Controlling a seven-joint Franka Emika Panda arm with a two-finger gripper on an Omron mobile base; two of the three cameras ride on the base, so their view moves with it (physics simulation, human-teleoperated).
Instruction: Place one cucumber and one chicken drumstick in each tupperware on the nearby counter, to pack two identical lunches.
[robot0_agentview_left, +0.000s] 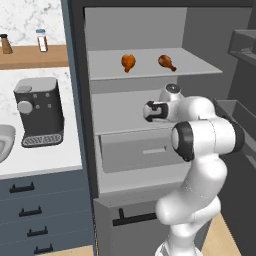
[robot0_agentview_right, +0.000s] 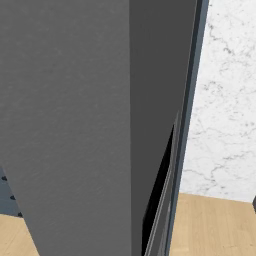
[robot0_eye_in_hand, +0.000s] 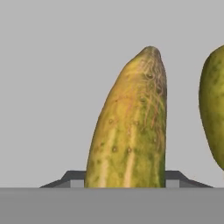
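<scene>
Judging by what lies where, the packing has barely started. Two glossy orange-brown chicken drumsticks (robot0_agentview_left: 128, 62) (robot0_agentview_left: 167, 61) sit on the pale grey upper shelf of the open fridge (robot0_agentview_left: 150, 70), in the upper middle of the left base view, and neither is in a container. The white counter over dark blue-grey drawers (robot0_agentview_left: 50, 160) shows at the left of that view, carrying a dark grey coffee machine (robot0_agentview_left: 39, 111). So every piece has yet to be carried over, as far as I can see.

My two-finger gripper (robot0_eye_in_hand: 125, 183) sits at the bottom centre of the hand view, straddling a long yellow-green speckled cucumber (robot0_eye_in_hand: 131, 131) that rises from between my dark fingertips (robot0_eye_in_hand: 73, 178) up the middle of the frame. The tips stand just outside its flanks, at a middling width; whether they already press on it I cannot tell. A second green cucumber (robot0_eye_in_hand: 214, 105) lies just beside it at the right edge, apart from the first.
</scene>
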